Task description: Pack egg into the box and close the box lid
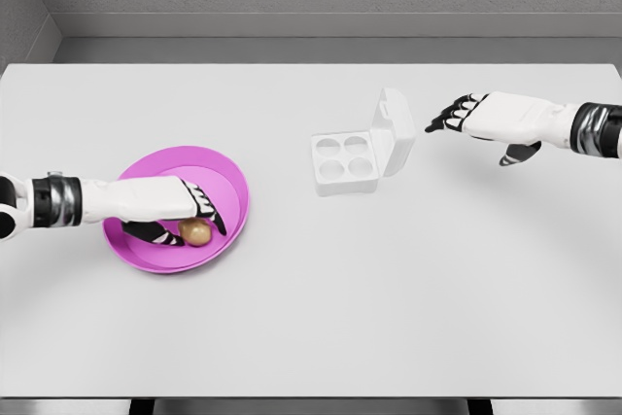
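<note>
Where the left arm reaches in over the white bench, the left hand sits inside the magenta bowl, fingers curled down around the brown egg; whether they actually grip it, cannot tell. Egg rests on bowl floor. Farther back, centre: white egg box, four cups showing, lid upright at its right edge. Right hand hovers just right of lid, fingers loosely extended, holding nothing
</note>
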Tool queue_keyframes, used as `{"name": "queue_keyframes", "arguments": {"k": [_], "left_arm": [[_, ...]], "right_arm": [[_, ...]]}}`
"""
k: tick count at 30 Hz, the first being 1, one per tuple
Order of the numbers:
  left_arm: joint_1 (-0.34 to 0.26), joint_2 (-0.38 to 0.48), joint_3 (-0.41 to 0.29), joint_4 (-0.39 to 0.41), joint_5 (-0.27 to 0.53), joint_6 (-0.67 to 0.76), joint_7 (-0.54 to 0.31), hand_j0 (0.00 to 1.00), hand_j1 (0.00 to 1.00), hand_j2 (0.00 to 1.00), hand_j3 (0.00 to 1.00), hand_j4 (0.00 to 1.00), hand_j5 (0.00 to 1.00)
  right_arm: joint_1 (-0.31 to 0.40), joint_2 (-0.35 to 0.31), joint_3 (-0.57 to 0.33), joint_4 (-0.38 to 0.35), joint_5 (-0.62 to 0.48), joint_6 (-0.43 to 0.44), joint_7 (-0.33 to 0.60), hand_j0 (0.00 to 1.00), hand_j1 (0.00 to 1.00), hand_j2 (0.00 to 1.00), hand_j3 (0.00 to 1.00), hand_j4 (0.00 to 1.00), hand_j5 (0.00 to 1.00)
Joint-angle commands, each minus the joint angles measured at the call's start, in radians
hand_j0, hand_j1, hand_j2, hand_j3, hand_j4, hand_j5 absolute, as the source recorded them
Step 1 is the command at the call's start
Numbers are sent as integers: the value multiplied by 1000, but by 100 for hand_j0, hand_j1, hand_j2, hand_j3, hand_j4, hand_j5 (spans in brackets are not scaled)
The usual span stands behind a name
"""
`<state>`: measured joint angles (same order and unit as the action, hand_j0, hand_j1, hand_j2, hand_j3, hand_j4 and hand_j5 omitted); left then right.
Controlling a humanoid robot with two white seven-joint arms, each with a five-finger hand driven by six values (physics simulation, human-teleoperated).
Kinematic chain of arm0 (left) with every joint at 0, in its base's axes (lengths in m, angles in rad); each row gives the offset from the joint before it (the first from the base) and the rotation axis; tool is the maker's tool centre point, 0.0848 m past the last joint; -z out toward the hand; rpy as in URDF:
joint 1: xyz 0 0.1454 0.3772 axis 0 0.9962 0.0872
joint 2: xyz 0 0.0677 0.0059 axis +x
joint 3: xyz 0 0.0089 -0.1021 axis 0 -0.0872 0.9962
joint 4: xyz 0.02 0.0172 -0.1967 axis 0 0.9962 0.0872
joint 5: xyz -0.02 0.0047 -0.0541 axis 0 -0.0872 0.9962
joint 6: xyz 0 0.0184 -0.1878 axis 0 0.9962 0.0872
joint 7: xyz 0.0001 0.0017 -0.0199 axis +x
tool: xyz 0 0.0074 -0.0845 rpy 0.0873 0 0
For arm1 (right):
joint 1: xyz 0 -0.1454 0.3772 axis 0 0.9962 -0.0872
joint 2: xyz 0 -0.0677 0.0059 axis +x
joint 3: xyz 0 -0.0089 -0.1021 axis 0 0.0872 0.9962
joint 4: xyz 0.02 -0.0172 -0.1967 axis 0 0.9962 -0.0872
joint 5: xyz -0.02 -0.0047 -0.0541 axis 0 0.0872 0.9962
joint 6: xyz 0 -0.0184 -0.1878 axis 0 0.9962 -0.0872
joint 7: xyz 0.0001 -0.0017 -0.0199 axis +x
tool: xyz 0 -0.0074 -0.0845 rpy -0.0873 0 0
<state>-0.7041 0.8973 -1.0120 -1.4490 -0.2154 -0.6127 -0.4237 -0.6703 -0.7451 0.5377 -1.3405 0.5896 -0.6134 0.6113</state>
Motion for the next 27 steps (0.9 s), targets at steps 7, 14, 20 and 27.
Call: {"name": "queue_keyframes", "arguments": {"k": [7, 14, 20, 27], "left_arm": [[0, -5, -2, -1, -6, 2, -1, 60, 60, 60, 60, 60, 60], [0, -11, -2, -14, -9, 2, -3, 38, 38, 38, 38, 38, 38], [-15, -12, 3, -14, -6, 2, -1, 32, 32, 32, 32, 32, 32], [-75, -31, 12, -1, 5, 2, 5, 31, 31, 31, 31, 31, 31]], "right_arm": [[-2, -4, 1, -3, -5, 3, 0, 100, 100, 100, 100, 100, 100], [-3, -4, 1, -5, -7, 3, 0, 100, 100, 100, 100, 100, 100], [-2, -4, 1, -6, -8, 3, 0, 100, 100, 100, 100, 100, 100], [-3, -4, 1, -6, -8, 3, 0, 100, 100, 100, 100, 100, 100]]}}
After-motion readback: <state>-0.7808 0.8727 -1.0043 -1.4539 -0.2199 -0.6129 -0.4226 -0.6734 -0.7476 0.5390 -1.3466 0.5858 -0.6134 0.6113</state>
